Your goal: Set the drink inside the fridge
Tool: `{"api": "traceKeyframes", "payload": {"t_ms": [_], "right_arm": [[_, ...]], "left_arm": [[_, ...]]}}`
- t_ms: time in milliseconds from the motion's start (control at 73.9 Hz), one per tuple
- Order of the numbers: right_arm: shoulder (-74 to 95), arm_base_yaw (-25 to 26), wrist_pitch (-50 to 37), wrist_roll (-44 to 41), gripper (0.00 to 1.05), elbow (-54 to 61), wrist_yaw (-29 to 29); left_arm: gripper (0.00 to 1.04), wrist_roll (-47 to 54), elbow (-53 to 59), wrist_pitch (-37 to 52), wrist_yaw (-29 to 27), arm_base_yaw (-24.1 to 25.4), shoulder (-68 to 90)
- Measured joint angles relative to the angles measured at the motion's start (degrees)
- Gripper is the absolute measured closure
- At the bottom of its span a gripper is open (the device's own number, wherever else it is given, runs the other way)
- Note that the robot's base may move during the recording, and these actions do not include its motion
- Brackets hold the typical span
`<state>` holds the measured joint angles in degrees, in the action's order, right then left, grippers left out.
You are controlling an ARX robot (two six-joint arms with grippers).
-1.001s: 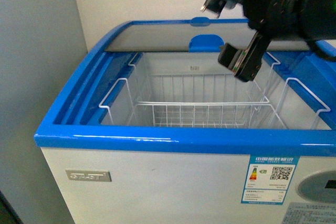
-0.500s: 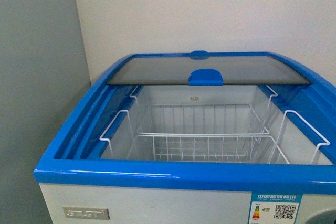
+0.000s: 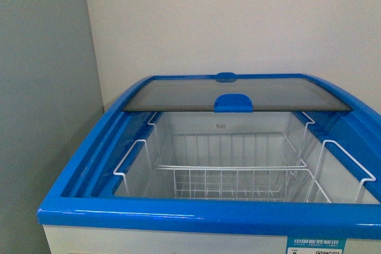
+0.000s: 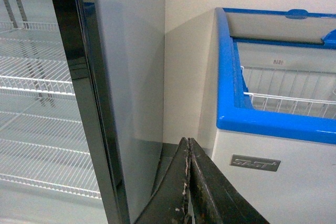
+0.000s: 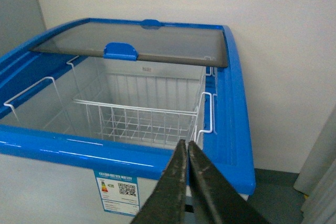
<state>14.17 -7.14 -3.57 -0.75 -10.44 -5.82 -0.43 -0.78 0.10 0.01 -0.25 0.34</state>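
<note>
The fridge (image 3: 196, 213) is a white chest freezer with a glossy blue rim. Its dark glass lid (image 3: 238, 93) is slid to the back, so the white wire baskets (image 3: 226, 165) lie open and hold nothing. The drink is out of view in every frame. My left gripper (image 4: 188, 141) is shut and empty, low in front of the gap between the upright cabinet and the fridge (image 4: 273, 129), near the silver SAST badge (image 4: 254, 162). My right gripper (image 5: 185, 142) is shut and empty, in front of the fridge's blue front rim (image 5: 79, 148). Neither arm shows in the front view.
A tall grey-white upright cabinet (image 4: 131, 77) with a dark-framed glass door (image 4: 84, 93) and wire shelves stands left of the fridge. A pale wall (image 3: 238, 22) runs behind. An energy label (image 5: 116, 191) is on the fridge's front.
The black arm that was over the right of the open fridge a second ago has left the front view. The view has tilted up a little, showing more wall.
</note>
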Motion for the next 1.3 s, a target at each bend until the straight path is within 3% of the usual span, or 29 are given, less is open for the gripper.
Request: {"api": "traceKeyframes", "payload": {"t_ms": [41, 95, 947, 1298], "right_arm": [[-3.28, 4.24, 3.43, 0.04, 1.02, 0.90, 4.61], [-7.04, 6.69, 4.96, 0.15, 1.02, 2.73, 5.09], [-13.77, 7.02, 3.69, 0.15, 1.02, 8.68, 5.81], [-13.81, 7.02, 3.69, 0.15, 0.40, 8.68, 5.81]], "left_arm": [[1.02, 0.00, 0.00, 0.00, 0.00, 0.00, 0.00], [1.02, 0.00, 0.00, 0.00, -0.04, 0.00, 0.00], [1.02, -0.02, 0.00, 0.00, 0.00, 0.00, 0.00], [0.40, 0.00, 0.00, 0.00, 0.00, 0.00, 0.00]]}}
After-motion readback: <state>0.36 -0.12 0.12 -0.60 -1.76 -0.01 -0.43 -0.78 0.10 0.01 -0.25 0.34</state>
